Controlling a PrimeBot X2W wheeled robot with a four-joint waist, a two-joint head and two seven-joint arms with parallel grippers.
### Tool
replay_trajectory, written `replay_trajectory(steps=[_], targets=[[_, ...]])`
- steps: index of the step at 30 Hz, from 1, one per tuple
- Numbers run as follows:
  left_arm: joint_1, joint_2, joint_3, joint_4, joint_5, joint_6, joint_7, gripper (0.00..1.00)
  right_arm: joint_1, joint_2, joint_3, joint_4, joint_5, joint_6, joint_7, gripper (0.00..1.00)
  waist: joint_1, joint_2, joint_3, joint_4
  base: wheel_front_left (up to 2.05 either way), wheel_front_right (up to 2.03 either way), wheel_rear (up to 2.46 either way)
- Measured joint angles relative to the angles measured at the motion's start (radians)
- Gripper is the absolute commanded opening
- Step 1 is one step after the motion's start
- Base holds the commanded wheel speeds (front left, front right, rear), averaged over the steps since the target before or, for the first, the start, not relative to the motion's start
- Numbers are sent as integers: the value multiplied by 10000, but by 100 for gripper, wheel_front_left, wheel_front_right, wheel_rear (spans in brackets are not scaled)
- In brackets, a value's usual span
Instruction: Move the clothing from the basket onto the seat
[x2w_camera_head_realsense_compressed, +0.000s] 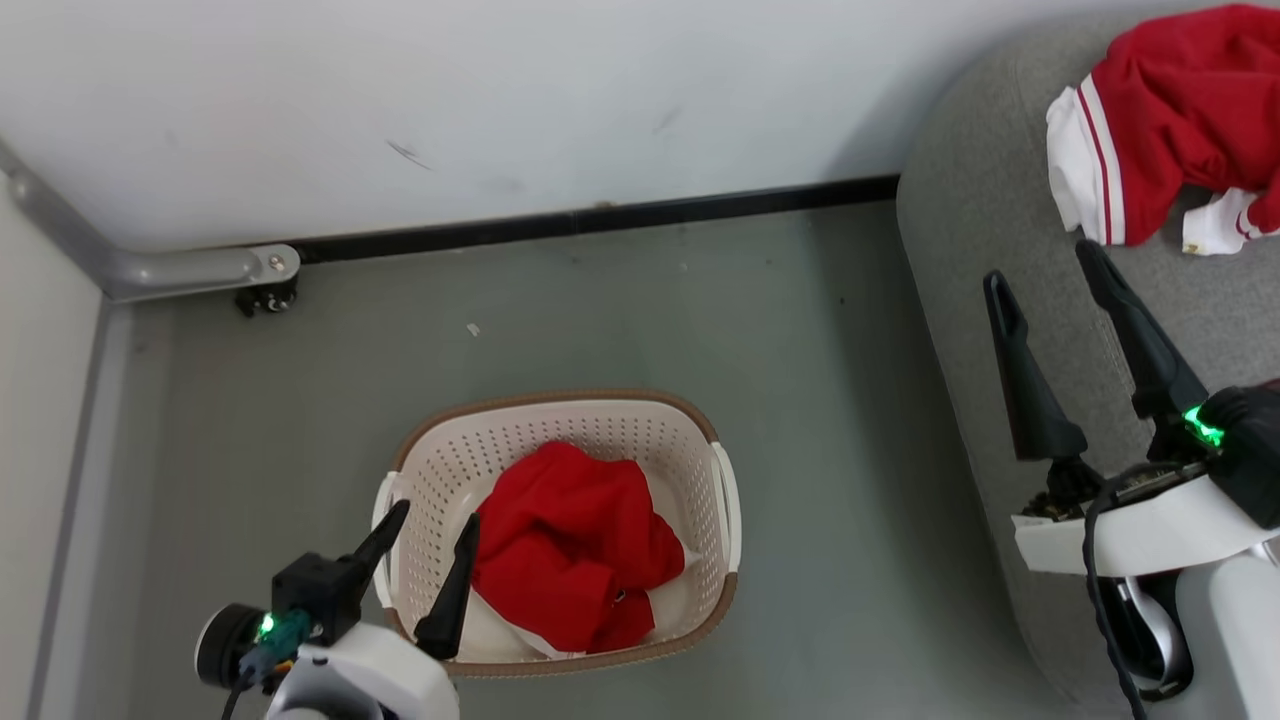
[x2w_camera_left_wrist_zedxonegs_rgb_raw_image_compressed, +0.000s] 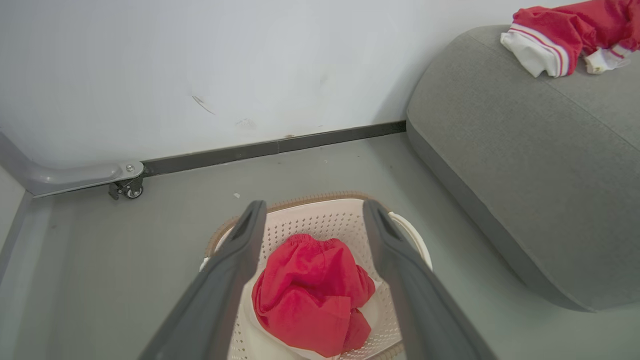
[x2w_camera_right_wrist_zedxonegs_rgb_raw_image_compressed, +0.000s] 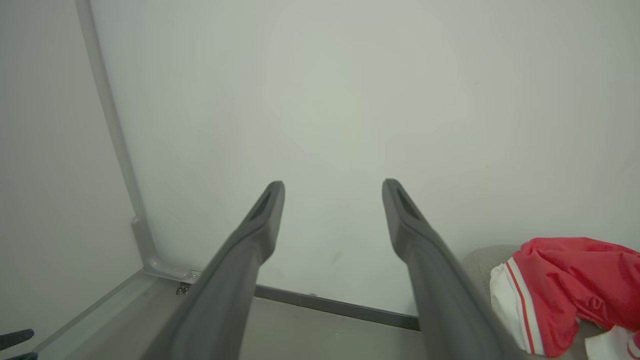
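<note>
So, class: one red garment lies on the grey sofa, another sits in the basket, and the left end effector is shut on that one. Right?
No. The left end effector is open, holding nothing, as the left wrist view shows. One red garment lies on the grey sofa and a second garment sits in the basket.

One oval perforated laundry basket (x2w_camera_head_realsense_compressed: 620, 432). One grey sofa (x2w_camera_head_realsense_compressed: 985, 200). Two heaps of red clothing with white trim, the basket heap (x2w_camera_head_realsense_compressed: 575, 545) and the sofa heap (x2w_camera_head_realsense_compressed: 1180, 100); whether either holds more than one garment cannot be told. Two arms' ends: the left end effector (x2w_camera_head_realsense_compressed: 437, 513) and the right end effector (x2w_camera_head_realsense_compressed: 1040, 262), each with two dark fingers. One caster wheel (x2w_camera_head_realsense_compressed: 265, 297).
</note>
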Motion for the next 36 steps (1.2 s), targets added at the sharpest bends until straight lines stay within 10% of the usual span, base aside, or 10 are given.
replay_trajectory(steps=[36], targets=[[-3745,274,-1206,3005,1801,136,765,100,-2617,38,991,-1078,627,0,0,100,0,0,3383,-941,0,0,0]])
